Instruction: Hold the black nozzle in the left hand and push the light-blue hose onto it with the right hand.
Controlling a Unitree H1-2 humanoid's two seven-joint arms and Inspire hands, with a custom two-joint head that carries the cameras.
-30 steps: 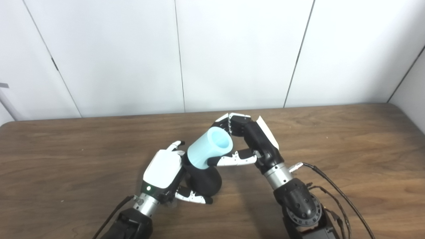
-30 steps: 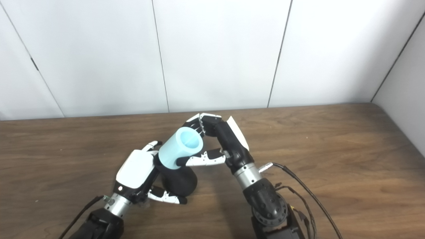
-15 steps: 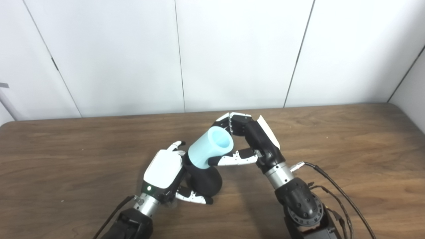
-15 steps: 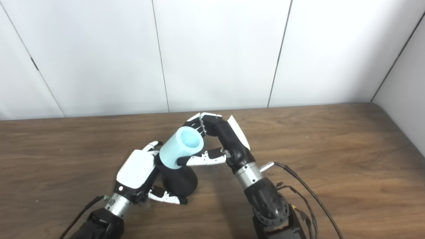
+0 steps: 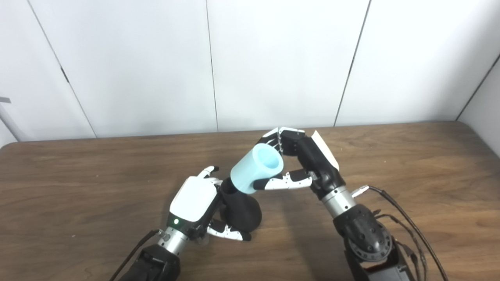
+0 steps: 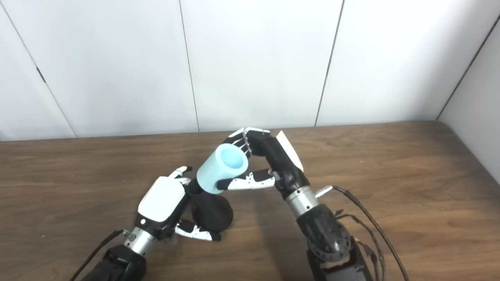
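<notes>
Left eye view: left hand [image 5: 194,203] wraps the black nozzle [image 5: 239,208], base on the wooden table [image 5: 78,187], neck tilted up-left so it meets the bore. Right hand [image 5: 302,164] clamps the light-blue hose [image 5: 256,168], lower end at the nozzle neck. Right eye view: same grips; vs 0.5 s ago hose sits further up-right of the nozzle, more neck exposed, prob. backing off to re-seat.
</notes>
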